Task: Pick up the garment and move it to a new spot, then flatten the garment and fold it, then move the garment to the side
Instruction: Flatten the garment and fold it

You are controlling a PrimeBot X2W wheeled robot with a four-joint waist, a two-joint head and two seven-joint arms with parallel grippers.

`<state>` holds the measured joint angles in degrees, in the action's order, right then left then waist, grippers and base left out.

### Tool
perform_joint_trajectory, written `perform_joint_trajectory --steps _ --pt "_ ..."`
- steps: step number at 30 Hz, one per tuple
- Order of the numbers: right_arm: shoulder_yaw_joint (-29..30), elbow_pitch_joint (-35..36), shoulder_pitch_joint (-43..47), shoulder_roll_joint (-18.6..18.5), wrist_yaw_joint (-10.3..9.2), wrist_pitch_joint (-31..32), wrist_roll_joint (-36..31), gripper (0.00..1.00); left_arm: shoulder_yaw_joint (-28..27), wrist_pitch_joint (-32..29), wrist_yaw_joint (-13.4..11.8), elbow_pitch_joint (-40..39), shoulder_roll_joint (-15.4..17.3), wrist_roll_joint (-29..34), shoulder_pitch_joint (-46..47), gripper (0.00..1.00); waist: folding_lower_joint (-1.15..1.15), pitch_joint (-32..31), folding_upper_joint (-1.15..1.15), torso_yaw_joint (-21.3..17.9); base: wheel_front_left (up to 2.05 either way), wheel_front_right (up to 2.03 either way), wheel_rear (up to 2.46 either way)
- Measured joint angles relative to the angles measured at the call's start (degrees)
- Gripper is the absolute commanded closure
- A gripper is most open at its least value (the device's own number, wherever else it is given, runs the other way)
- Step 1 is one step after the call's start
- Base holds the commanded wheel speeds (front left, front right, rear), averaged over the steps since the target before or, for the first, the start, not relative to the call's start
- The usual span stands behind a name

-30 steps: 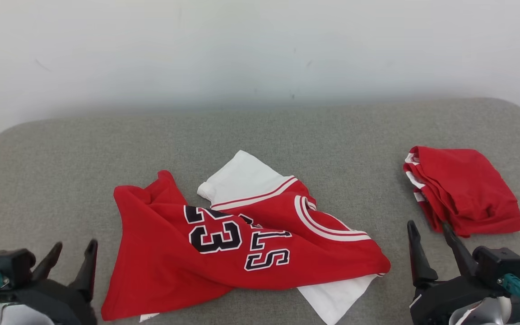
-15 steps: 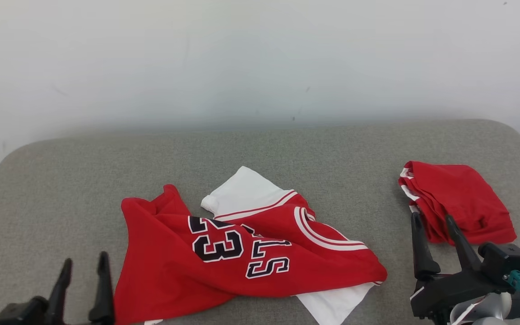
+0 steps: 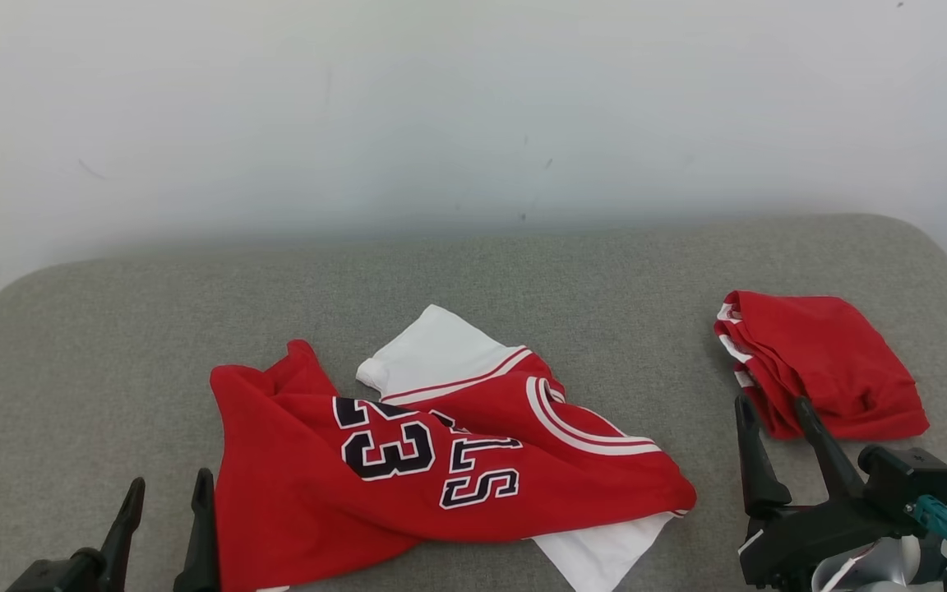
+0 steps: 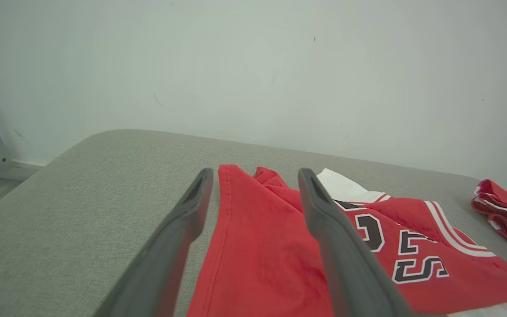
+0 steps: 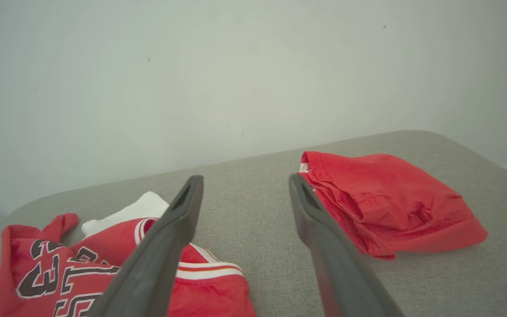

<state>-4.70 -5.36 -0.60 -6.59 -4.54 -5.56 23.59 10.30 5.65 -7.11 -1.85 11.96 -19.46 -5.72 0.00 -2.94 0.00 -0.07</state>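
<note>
Your red jersey (image 3: 441,469) lies crumpled at the middle of the grey tabletop (image 3: 112,345), your left hand (image 3: 171,481) just beside its near left edge, spread wide and empty, your right hand (image 3: 771,403) wide too, near a folded red garment (image 3: 823,366) at right

Plain white wall (image 3: 473,99) with faint scuffs behind a grey fabric-covered surface (image 3: 523,271) with rounded corners
</note>
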Motion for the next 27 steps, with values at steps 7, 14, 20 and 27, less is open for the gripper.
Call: perform_joint_trajectory --steps 7,14,20,27 --pt "-0.37 -0.15 -0.01 0.0 0.0 0.0 0.0 0.0 0.12 -0.01 0.0 -0.31 0.0 0.38 0.01 0.0 0.0 0.4 0.0 -0.25 0.0 0.0 0.0" --pt "-0.57 -0.19 -0.06 0.05 0.0 -0.04 -0.01 0.0 0.2 -0.15 0.0 -0.4 0.01 0.81 0.04 0.0 0.0 0.57 0.0 -0.52 0.0 0.0 0.0" --pt "-0.66 0.25 -0.15 -0.54 0.44 0.23 -0.02 0.0 2.76 -1.46 3.24 -1.3 2.26 0.7 0.03 0.0 0.0 0.64 0.0 -0.53 0.0 0.0 0.0" --pt "-2.94 0.97 0.98 -3.24 1.85 7.27 -0.02 0.0 1.82 -8.94 4.02 -0.32 5.47 -0.83 -4.64 0.0 0.0 0.7 0.0 -0.13 0.0 0.0 0.0"
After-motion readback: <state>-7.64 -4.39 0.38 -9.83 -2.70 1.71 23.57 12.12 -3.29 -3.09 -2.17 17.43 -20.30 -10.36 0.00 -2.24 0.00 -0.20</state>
